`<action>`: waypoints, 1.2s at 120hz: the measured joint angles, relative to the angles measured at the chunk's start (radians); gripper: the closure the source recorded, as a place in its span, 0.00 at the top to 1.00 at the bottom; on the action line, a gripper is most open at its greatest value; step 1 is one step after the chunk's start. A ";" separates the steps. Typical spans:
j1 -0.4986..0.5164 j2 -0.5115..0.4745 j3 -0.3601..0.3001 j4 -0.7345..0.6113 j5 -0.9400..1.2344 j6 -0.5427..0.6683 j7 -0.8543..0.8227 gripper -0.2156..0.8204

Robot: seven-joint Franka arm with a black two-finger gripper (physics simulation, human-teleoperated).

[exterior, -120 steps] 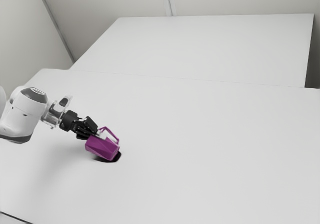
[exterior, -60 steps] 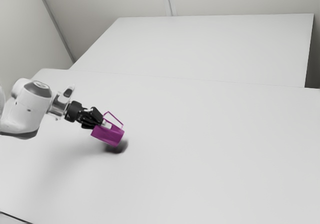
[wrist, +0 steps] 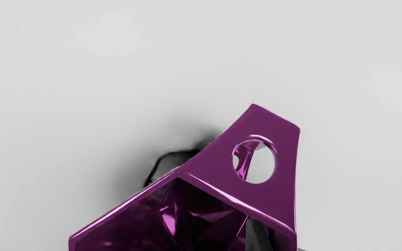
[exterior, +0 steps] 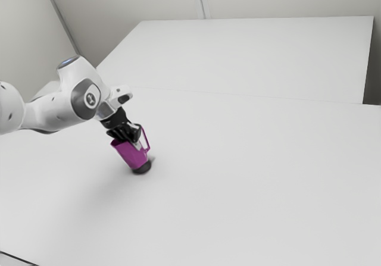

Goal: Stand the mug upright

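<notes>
Well, at the exterior view's left the arm [exterior: 65,106] has risen over the last second, and its hand has swung from a shallow reach to a much steeper downward pitch. Next along comes the claw [exterior: 132,140], holding the mug [exterior: 131,155] by its wall near the rim; in the wrist view one finger [wrist: 257,235] sits inside the cup, and I take the other to be pressed on the outside.

The mug has turned with the hand. A second ago it leaned far over, nearly on its side; now it stands a good deal steeper, mouth up toward the claw and base down toward the exterior view's right. It is not upright yet, so the task looks well along but unfinished. Its shadow gathers close around the base, though whether the base touches the table [exterior: 250,177] I can't quite tell.

Furthest right on the mug is the handle [exterior: 146,140]. What remains, I judge, is to turn the mug through the rest of its lean and seat the base flat before letting go; freed at this slant, it could topple back.
</notes>
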 joint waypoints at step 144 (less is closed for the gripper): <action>-0.017 0.045 0.000 -0.033 0.362 0.051 -0.745 0.03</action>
